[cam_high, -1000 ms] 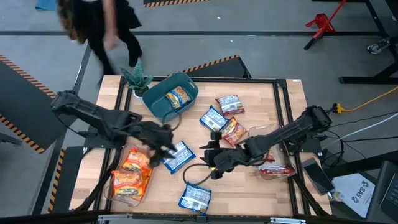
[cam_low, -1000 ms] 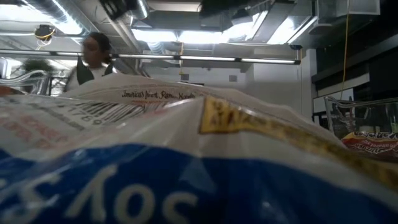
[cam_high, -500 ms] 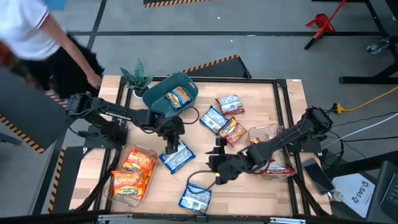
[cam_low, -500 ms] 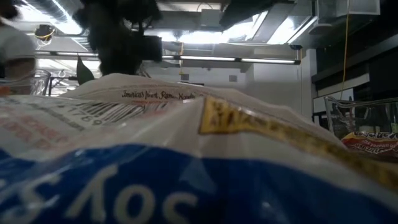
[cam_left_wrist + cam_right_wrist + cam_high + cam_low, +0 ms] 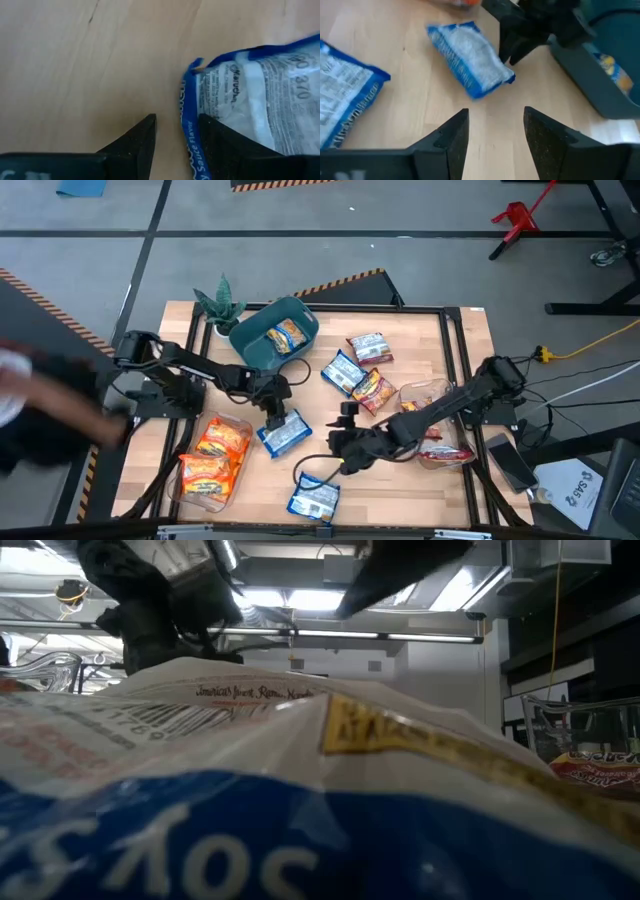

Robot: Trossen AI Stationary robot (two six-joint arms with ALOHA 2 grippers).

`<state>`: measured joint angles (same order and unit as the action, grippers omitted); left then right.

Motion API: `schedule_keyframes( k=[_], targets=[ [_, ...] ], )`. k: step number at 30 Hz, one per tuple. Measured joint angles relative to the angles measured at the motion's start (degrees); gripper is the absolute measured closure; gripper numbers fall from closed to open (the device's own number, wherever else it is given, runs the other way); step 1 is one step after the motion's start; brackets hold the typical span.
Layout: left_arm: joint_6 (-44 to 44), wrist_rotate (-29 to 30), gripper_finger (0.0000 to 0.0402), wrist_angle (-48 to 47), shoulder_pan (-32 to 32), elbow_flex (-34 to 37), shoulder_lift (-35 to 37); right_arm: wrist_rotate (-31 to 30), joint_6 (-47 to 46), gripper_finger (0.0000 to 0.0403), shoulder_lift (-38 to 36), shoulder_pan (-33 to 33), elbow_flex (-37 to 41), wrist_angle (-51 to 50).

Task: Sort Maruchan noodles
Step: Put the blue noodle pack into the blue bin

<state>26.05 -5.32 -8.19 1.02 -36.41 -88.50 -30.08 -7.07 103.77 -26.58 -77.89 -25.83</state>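
My left gripper (image 5: 272, 416) (image 5: 177, 142) is open and points down over the far-left end of a blue-white Maruchan packet (image 5: 284, 433) (image 5: 250, 95) lying flat on the table. Its fingers stand either side of the packet's blue sealed edge (image 5: 187, 117). My right gripper (image 5: 340, 446) (image 5: 492, 132) is open above bare wood, right of that packet (image 5: 470, 60). More packets lie at the near edge (image 5: 315, 498) and mid-table (image 5: 343, 370) (image 5: 370, 347) (image 5: 376, 391). One orange-yellow packet (image 5: 288, 335) sits in the teal bin (image 5: 262, 352). The low view is filled by a blue-white packet (image 5: 300, 800). My left gripper comes from above, one finger (image 5: 220, 142) over the blue-white packet's printed face beside its sealed edge and the other finger (image 5: 135, 145) over bare wood. I cannot tell whether either finger touches the packet, which lies flat on the table.
A clear tray (image 5: 190, 492) at the near left holds orange packets (image 5: 212, 460). Another clear tray (image 5: 425, 392) at the right holds red packets (image 5: 440, 450). A small plant (image 5: 220, 302) stands at the far left. A blurred person (image 5: 40, 405) is by the table's left side.
My left arm has swung a little toward the far edge, then settled its gripper over the far-left end of the blue-white packet, which has stayed put. The person has walked from the far-left corner round to the table's left side. My right gripper has hardly moved.
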Motion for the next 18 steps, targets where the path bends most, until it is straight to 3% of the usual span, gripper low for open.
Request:
schedule_keyframes(
  k=[14,18],
  targets=[
    [-0.65,0.23,0.0258,4.25,0.01,-0.02,-3.00,11.21,30.12,0.0231,9.80,4.24,-0.07,21.39],
    [-0.69,0.06,0.0258,4.79,-0.38,0.03,-3.07,12.66,35.90,0.0231,13.04,4.54,-0.02,22.21]
  ],
)
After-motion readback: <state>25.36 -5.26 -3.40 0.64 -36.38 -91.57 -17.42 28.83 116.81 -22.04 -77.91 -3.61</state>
